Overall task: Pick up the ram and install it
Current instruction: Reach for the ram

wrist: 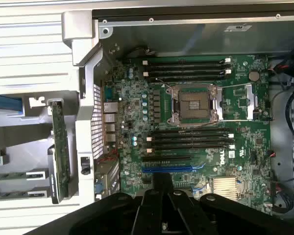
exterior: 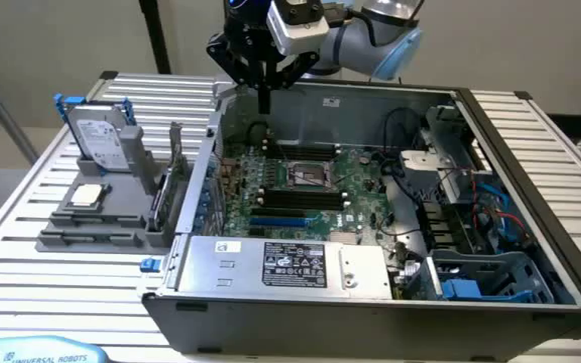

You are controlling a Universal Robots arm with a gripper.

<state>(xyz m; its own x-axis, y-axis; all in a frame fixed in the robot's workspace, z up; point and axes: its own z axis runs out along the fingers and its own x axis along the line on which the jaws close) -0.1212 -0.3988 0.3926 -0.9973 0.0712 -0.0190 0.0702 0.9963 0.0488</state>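
My gripper (exterior: 265, 97) hangs shut and empty over the back left corner of the open computer case (exterior: 532, 174), above the green motherboard (exterior: 301, 189). In the wrist view its dark fingers (wrist: 161, 188) meet over the blue slot (wrist: 172, 168). Black memory slots (wrist: 191, 139) lie on both sides of the open processor socket (wrist: 193, 104). Outside the case, a green card (wrist: 60, 147) stands on edge in the grey rack (exterior: 99, 227). A thin dark strip (wrist: 52, 176) stands beside it; I cannot tell whether that is the ram.
The rack also holds a hard drive (exterior: 104, 140) and a square silver processor chip (exterior: 87, 195). A power supply (exterior: 290, 265) fills the case's near side, with cables and a blue drive cage (exterior: 483, 280) at the exterior view's right. All rests on a slatted white table (exterior: 28, 295).
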